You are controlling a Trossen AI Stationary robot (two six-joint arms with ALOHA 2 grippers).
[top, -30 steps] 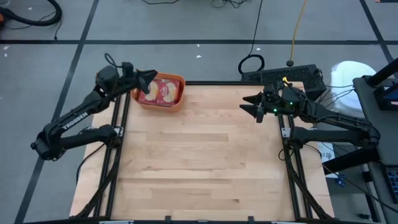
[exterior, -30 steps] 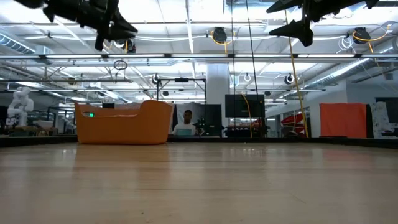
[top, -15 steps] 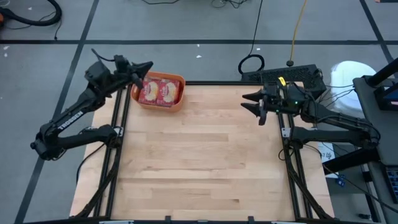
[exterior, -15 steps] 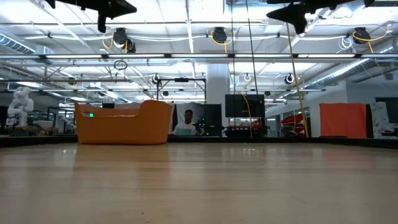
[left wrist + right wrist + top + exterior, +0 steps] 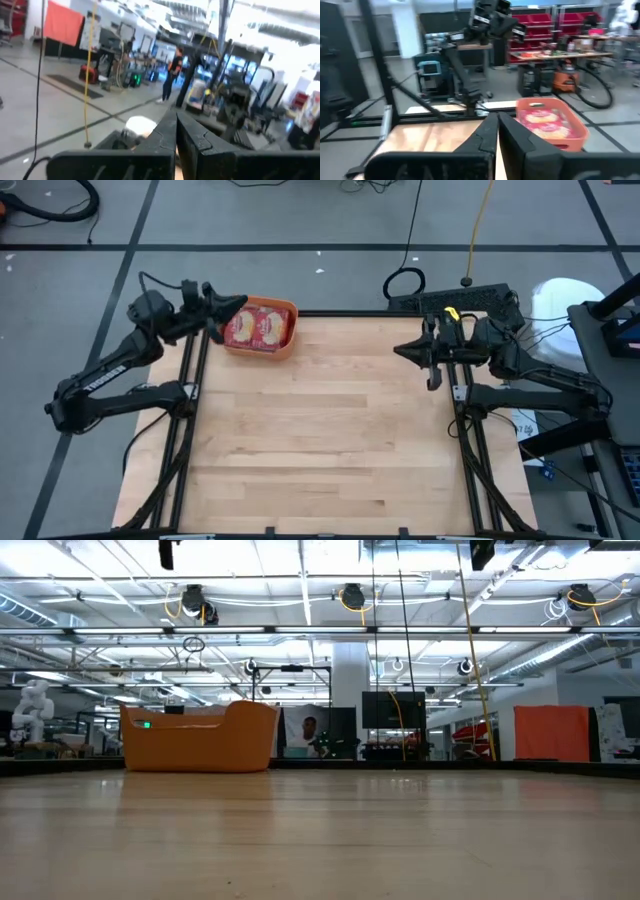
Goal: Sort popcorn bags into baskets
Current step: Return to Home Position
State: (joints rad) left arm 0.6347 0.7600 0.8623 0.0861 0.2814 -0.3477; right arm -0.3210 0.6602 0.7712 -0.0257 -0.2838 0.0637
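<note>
- High view: seeing bags (image 5: pixel 257 328) stacked in bin (image 5: pixel 284 347).
- Hovering left gripper (image 5: pixel 230 305) beside bin, right gripper (image 5: pixel 407 352) across table, both pinched closed, empty.
- Probably homing; tucking arms back next.

Tabletop (image 5: pixel 320 430) open, tub (image 5: pixel 284 346) at far-left corner

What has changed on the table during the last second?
The left gripper rose and drew slightly back at the orange bin's edge; the right gripper did likewise at the table's right edge. Nothing was taken or released. The bin and its red bags stayed put.
</note>
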